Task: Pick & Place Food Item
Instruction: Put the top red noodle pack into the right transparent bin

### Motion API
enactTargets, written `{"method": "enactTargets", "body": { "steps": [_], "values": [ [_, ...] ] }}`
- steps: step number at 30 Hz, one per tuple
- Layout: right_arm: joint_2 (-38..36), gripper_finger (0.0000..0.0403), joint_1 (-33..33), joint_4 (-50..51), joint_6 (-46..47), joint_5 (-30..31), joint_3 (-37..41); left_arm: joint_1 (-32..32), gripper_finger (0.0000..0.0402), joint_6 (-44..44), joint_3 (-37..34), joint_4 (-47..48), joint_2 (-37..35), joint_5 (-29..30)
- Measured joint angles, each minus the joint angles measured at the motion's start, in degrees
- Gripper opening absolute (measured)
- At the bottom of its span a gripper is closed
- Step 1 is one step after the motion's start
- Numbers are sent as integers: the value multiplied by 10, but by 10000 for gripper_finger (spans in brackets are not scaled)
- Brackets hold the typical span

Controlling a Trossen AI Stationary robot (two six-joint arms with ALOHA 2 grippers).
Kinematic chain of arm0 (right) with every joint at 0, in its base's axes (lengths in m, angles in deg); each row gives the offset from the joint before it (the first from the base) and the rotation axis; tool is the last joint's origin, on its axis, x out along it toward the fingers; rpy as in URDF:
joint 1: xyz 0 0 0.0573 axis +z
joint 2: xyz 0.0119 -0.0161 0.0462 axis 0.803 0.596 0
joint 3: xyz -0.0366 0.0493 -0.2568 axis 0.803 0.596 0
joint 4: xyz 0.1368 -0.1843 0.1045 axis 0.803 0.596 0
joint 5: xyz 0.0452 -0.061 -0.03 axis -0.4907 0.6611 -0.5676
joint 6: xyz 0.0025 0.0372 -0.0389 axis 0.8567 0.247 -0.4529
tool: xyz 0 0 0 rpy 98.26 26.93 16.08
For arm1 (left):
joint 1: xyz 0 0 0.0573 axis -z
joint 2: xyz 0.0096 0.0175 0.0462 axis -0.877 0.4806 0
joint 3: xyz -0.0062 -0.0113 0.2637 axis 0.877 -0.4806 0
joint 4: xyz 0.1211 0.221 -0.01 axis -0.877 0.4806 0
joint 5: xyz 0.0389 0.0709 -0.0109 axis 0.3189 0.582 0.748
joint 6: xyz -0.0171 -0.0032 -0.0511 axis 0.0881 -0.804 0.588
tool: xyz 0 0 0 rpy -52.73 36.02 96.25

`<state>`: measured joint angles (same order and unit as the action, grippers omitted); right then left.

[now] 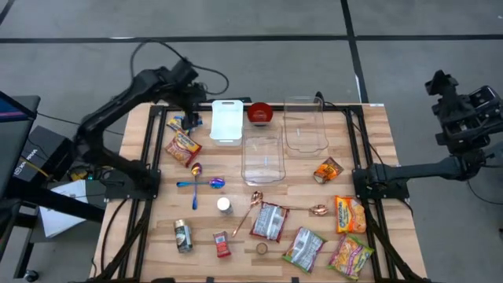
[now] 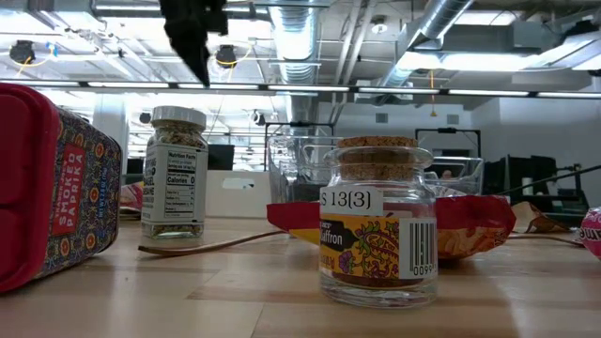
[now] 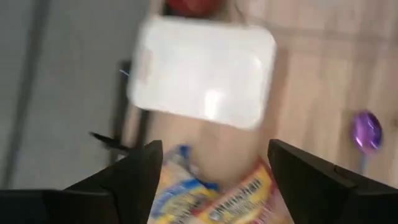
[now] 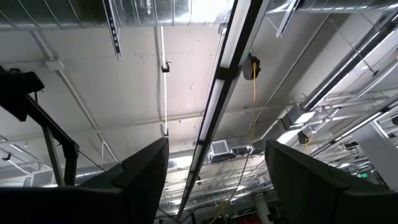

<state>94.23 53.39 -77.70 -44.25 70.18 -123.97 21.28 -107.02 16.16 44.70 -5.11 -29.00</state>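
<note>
From above, the left gripper hung over the table's far left corner, above a yellow-and-blue snack packet and just beside the white open container. The right gripper waited well off the table to the right. A second orange packet lay just beside the first, so a descent slightly off line could pinch both or nudge one toward the table edge.

At table height, only a dark part of an arm showed at the top; jars, including a cork-topped spice jar, blocked the far corner, so nothing there confirmed contact.

The left wrist camera showed its two fingers spread wide with nothing between them, the snack packet lying in the gap below and the white container ahead. The thin, flat packet risked slipping out if the fingers closed too high.

The right wrist camera faced the ceiling, fingers apart and empty.
</note>
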Motion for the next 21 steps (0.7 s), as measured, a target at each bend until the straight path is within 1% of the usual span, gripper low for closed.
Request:
{"method": "enactTargets", "body": {
  "steps": [3, 7, 12, 16, 19, 21],
  "values": [
    [0, 260, 0, 6, 1, -7, 0, -3, 284, -32, -48, 19, 13, -35],
    [0, 260, 0, 9, 5, -17, 0, -2, 284, -74, -121, 38, 23, -39],
    [0, 260, 0, 13, 10, -17, 0, -2, 284, -118, -199, 20, 23, -38],
    [0, 260, 0, 14, 10, -17, 0, -1, 284, -128, -245, -32, 23, -24],
    [0, 260, 0, 23, 10, -17, 0, -2, 284, -129, -269, -87, 23, -6],
    [0, 260, 0, 25, 12, -17, 0, -2, 284, -129, -281, -105, 26, -5]
  ]
}}
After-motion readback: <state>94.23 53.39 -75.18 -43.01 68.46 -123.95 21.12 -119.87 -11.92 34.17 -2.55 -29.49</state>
